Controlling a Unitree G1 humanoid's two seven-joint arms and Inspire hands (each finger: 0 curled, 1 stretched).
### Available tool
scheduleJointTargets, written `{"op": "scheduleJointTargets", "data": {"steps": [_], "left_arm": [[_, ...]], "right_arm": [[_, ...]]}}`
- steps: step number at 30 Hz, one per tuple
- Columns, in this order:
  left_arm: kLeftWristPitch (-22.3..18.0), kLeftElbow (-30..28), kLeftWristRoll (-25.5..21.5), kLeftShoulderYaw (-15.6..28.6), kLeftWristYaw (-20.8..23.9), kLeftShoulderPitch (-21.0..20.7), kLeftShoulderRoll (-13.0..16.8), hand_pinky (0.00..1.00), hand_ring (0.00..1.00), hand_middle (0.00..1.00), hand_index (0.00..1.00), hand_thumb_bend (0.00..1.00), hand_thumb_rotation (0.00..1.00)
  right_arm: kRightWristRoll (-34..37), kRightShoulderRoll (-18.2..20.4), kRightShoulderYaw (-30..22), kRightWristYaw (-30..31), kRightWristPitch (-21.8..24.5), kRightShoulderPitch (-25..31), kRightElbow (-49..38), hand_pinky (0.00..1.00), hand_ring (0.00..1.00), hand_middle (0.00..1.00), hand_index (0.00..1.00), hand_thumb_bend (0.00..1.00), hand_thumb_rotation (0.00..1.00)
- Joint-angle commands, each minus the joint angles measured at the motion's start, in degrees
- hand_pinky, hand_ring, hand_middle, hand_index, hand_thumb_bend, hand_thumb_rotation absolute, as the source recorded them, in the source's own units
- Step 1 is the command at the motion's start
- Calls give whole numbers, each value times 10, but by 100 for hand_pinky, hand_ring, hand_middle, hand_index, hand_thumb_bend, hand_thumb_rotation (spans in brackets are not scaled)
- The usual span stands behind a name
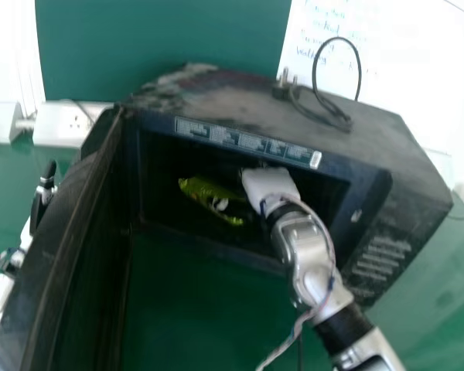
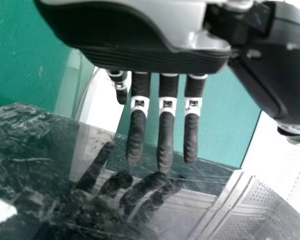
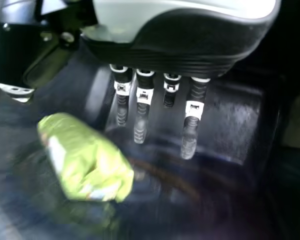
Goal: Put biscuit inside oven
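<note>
With the biscuit packet [image 3: 87, 160] inside the dim oven [image 1: 371, 131], apparently clear of the right hand [image 3: 175, 45], withdraw its straight, empty fingers squarely, keeping the open left hand [image 2: 150, 55] off the door [image 1: 73, 220].

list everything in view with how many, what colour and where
biscuit packet: one, yellow-green, inside the oven
microwave oven: one, black, on the table
oven door: one, black, swung open at the oven's left
power plug with cable: one, black, on top of the oven
socket boxes: two, white, behind at left
table: one, green, under the oven
panel: one, green, behind the oven
right hand: one, white and black, in the oven
left hand: one, black and grey, by the door
</note>
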Motion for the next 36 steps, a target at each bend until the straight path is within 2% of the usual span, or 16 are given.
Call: {"op": "scheduleJointTargets", "data": {"steps": [1, 5, 8, 11, 14, 17, 21, 24, 27, 30, 31, 33, 36], "left_arm": [[-9, 5, 4, -1, -4, 4, 1, 23, 30, 40, 49, 52, 9], [1, 1, 0, 1, 2, 5, -1, 23, 30, 40, 49, 52, 8], [-3, 3, 1, 1, -1, 5, 1, 23, 30, 40, 49, 52, 9], [-7, 8, 0, 1, -5, 3, 0, 23, 30, 40, 49, 52, 9], [-11, 8, 5, 1, -2, 3, 1, 23, 30, 40, 49, 52, 9], [-13, 12, 4, 1, -5, 2, 2, 23, 29, 40, 49, 52, 9], [-16, 19, 2, 3, -10, 0, 3, 23, 30, 40, 49, 52, 9], [-14, 22, 0, 4, -11, -2, 4, 23, 30, 40, 49, 52, 9], [-12, 26, -6, 6, -15, -4, 4, 22, 30, 40, 49, 52, 9], [-12, 28, -8, 6, -17, -5, 4, 22, 30, 40, 49, 52, 9], [-11, 28, -8, 6, -17, -6, 4, 22, 30, 40, 49, 52, 9], [-10, 28, -9, 6, -16, -6, 3, 23, 30, 40, 49, 52, 9], [-13, 29, -7, 6, -14, -7, 3, 23, 30, 40, 49, 52, 9]], "right_arm": [[-8, -14, -10, 47, 10, 21, -55, 47, 65, 76, 85, 91, 48], [-22, -35, -26, 111, 10, 53, -152, 42, 60, 72, 85, 95, 52], [-32, -50, -41, 159, 5, 78, -225, 37, 54, 67, 84, 94, 54], [-16, -71, -78, 182, -10, 116, -303, 37, 54, 67, 83, 91, 55], [-10, -86, -118, 194, -21, 157, -369, 34, 51, 65, 88, 90, 56], [9, -99, -165, 212, -32, 191, -431, 40, 59, 74, 88, 90, 58], [36, -102, -233, 218, -35, 237, -505, 45, 66, 76, 86, 95, 59], [39, -109, -275, 255, -26, 256, -552, 42, 59, 71, 87, 89, 59], [39, -113, -317, 275, -25, 273, -589, 48, 67, 77, 87, 89, 60], [88, -124, -375, 291, -25, 282, -614, 50, 70, 79, 87, 88, 65], [117, -123, -398, 288, -23, 283, -618, 49, 69, 76, 84, 88, 65], [183, -113, -447, 277, -15, 286, -627, 48, 62, 70, 81, 87, 62], [265, -95, -509, 255, 5, 285, -636, 47, 57, 65, 76, 81, 56]]}}
